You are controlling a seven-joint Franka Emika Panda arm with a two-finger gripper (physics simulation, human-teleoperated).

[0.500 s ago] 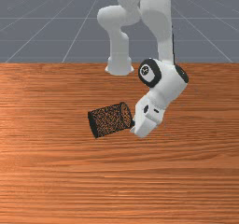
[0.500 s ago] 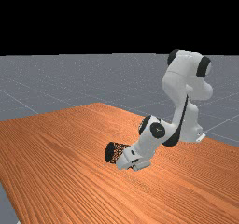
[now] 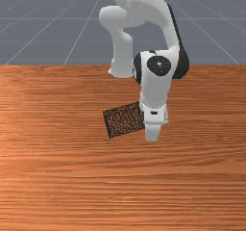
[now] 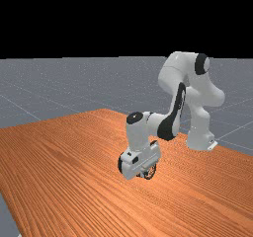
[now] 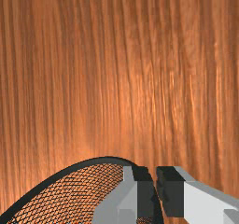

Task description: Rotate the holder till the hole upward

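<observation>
swivelling loose seems the danger for the holder (image 3: pixel 123 121), on its side to the front view's left of the gripper (image 5: pixel 158 190), whose fingers (image 5: pixel 172 195) look clamped on just its thin rim (image 5: pixel 107 160).

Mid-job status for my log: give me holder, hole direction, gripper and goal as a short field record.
holder: black mesh cylinder, lying on its side
base: closed end, toward the front view's left
hole: faces sideways, toward the front view's right
gripper: shut on the holder's rim
surface: orange-brown wood table
goal: not met; hole not upward
</observation>
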